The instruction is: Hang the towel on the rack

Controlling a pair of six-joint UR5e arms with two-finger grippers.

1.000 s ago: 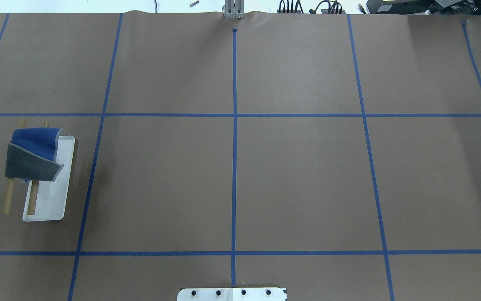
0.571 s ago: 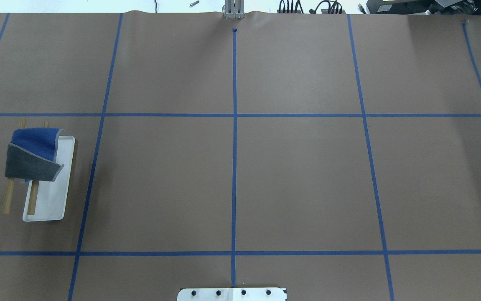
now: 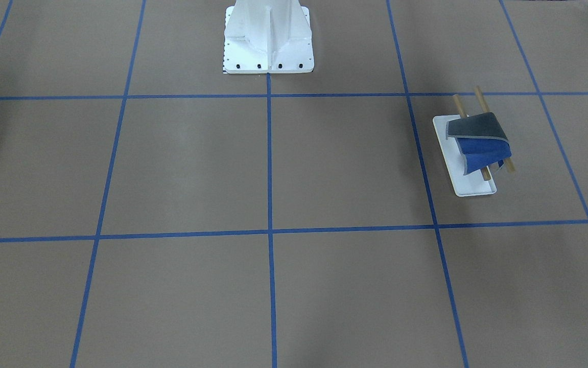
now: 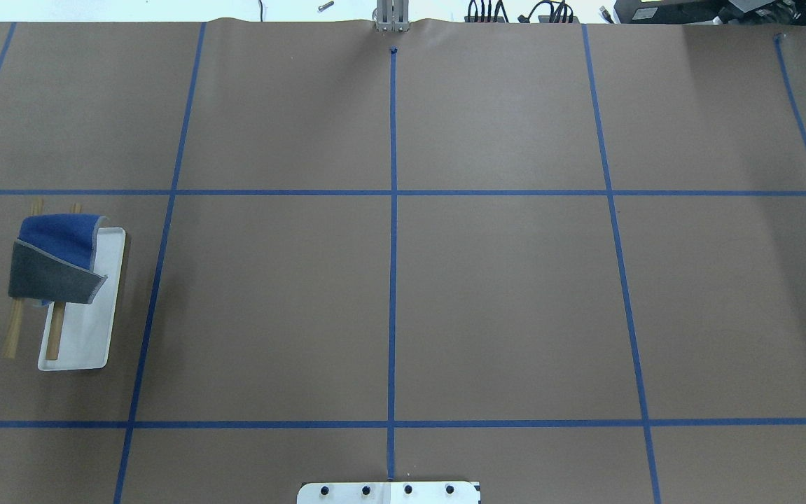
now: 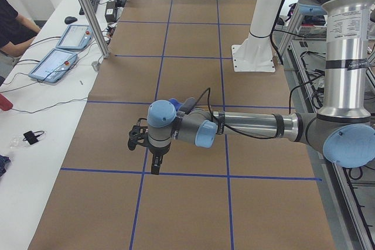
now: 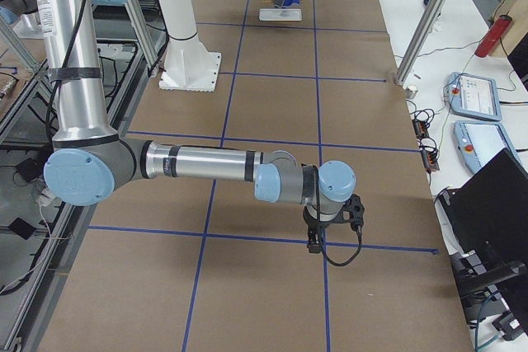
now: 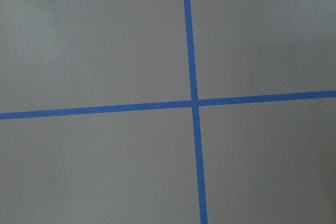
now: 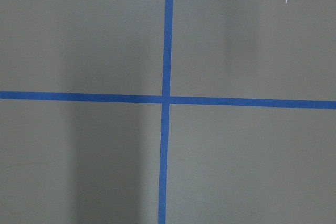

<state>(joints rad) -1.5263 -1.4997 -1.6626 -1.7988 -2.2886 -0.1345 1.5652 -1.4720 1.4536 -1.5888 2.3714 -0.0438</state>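
Note:
The towel (image 4: pixel 52 269) lies draped over the rack's two wooden rods (image 4: pixel 56 332), dark grey face on top at the near side and blue face showing at the far side. The rack's white tray base (image 4: pixel 87 329) stands on the table's left part. In the front-facing view the towel (image 3: pixel 477 138) and the tray (image 3: pixel 470 186) are at the right. No gripper touches them. My left gripper (image 5: pixel 154 165) shows only in the exterior left view and my right gripper (image 6: pixel 315 241) only in the exterior right view, both pointing down above the table; I cannot tell whether they are open or shut.
The large white bolted pedestal (image 3: pixel 268 36) stands at the robot's side of the table. Blue tape lines (image 4: pixel 392 280) mark a grid on the brown cover. An operator (image 5: pixel 12 21) and tablets (image 5: pixel 55 62) are at a side desk.

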